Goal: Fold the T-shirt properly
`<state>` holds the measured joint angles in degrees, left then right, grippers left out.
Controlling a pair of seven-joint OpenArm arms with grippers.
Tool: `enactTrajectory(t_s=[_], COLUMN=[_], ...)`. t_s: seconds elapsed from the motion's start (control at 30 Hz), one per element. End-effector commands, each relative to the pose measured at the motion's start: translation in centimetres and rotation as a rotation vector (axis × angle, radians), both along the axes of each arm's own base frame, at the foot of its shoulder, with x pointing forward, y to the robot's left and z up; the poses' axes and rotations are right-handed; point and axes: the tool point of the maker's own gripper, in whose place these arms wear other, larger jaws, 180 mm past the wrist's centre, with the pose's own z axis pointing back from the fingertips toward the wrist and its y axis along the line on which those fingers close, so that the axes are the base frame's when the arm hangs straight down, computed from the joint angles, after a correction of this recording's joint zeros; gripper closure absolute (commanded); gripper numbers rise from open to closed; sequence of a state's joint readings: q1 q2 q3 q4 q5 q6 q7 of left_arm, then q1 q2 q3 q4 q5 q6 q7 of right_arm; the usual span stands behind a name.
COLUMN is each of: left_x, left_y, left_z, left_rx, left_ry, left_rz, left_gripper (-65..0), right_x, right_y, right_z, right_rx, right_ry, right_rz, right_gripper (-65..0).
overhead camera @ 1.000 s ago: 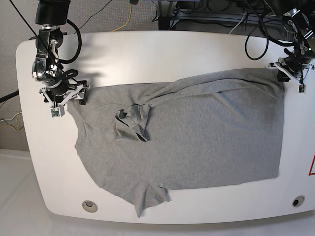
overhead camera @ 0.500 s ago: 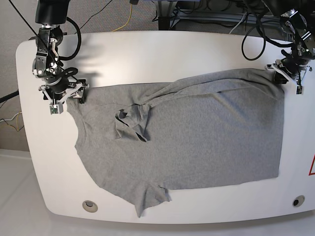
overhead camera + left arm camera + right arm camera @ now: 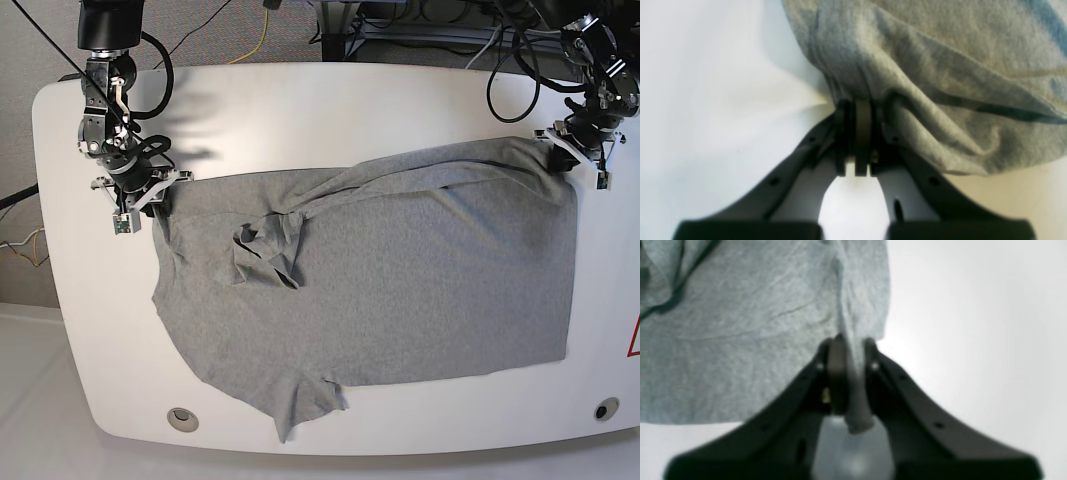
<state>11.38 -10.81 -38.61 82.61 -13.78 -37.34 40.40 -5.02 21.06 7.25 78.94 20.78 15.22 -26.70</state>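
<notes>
A big grey T-shirt (image 3: pixel 380 280) lies spread out on a white table (image 3: pixel 330 110). It covers most of the middle of the table, from near the left side almost to the right edge. The shirt is wrinkly. One sleeve (image 3: pixel 310 400) sticks out at the near edge, and a small bunched-up fold (image 3: pixel 265 250) sits left of the middle. A long fold runs along the far edge of the shirt toward the right. The left claw (image 3: pixel 572 150) is at the far right corner of the shirt. Up close, its two fingers (image 3: pixel 863 130) are pressed tight together and they pinch a bunch of grey cloth (image 3: pixel 940 83). The cloth pulls up into a little tent shape at the claw and hangs off to one side of it. The right claw (image 3: pixel 150 195) is at the far left corner of the shirt. Up close, its fingers (image 3: pixel 836 373) are close together with a thin fold of the grey cloth (image 3: pixel 740 340) squeezed between them. A bit of the fold pokes out behind the fingers. Most of the shirt lies to one side of this claw, and bare white table is on the other side. Both claws hold the shirt by its far corners, well apart from each other.
</notes>
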Motion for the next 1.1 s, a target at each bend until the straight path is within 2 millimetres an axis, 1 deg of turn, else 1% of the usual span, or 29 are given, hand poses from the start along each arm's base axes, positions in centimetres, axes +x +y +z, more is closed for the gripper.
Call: enactTrajectory(t_s=[0.0, 0.13, 0.27, 0.83, 0.9, 0.93, 1.07], left_x=[-2.0, -2.0, -2.0, -2.0, -2.2, -2.6, -2.9], left_y=[-0.1, -0.2, -0.2, 0.0, 0.0, 0.0, -0.1], left_z=[-1.6, -1.6, -1.6, -1.5, -1.6, -1.8, -1.9], left_rx=[0.019, 0.019, 0.019, 0.022, 0.023, 0.023, 0.022], left_ry=[0.115, 0.113, 0.113, 0.112, 0.118, 0.126, 0.133], left_rz=[-0.019, -0.018, -0.018, -0.017, -0.016, -0.016, -0.016], left_gripper=[-1.6, -1.6, -1.6, -1.6, -1.6, -1.6, -1.6], right_x=[-1.0, -1.0, -1.0, -1.1, -1.2, -1.6, -2.1], right_y=[0.5, 0.5, 0.5, 0.3, 0.2, 0.2, 0.2], right_z=[-1.1, -1.1, -1.1, -1.1, -1.1, -1.4, -1.8], right_rx=[0.004, 0.004, 0.004, -0.001, -0.002, -0.002, -0.002], right_ry=[0.061, 0.061, 0.061, 0.062, 0.065, 0.075, 0.087], right_rz=[0.016, 0.016, 0.014, 0.012, 0.01, 0.009, 0.007], right_gripper=[0.0, -0.9, 0.0, 0.0, 0.0, 0.0, 0.0])
